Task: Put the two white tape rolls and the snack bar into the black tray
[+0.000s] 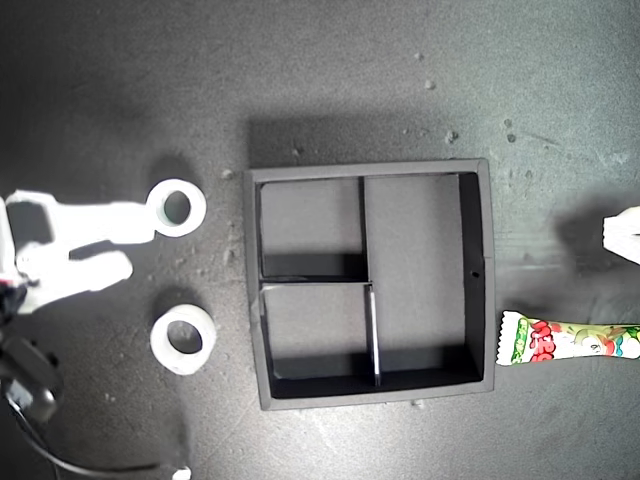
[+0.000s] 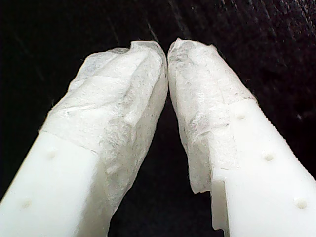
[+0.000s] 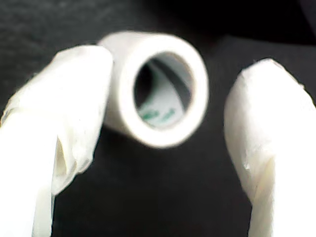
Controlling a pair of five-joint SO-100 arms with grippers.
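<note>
The black tray [image 1: 478, 275] sits mid-table with all three compartments empty. Two white tape rolls lie off its side toward the exterior view's left: one roll [image 1: 198, 208] farther back, the other roll [image 1: 160, 342] nearer the front. My second gripper [image 1: 140, 245] is open, and one finger [image 1: 110, 222] touches the farther roll [image 3: 163, 140], which lies just ahead of the fingertips in the second wrist view. The snack bar [image 1: 565, 340] lies at the exterior view's right edge, beside the tray. My first gripper [image 2: 167, 49] is shut and empty, and only a tip of it [image 1: 622, 232] shows above the bar.
The table is a dark grey mat [image 1: 330, 80] with small crumbs scattered near the tray. The second arm's dark body [image 1: 30, 385] and a cable [image 1: 90, 465] occupy the exterior view's lower left corner.
</note>
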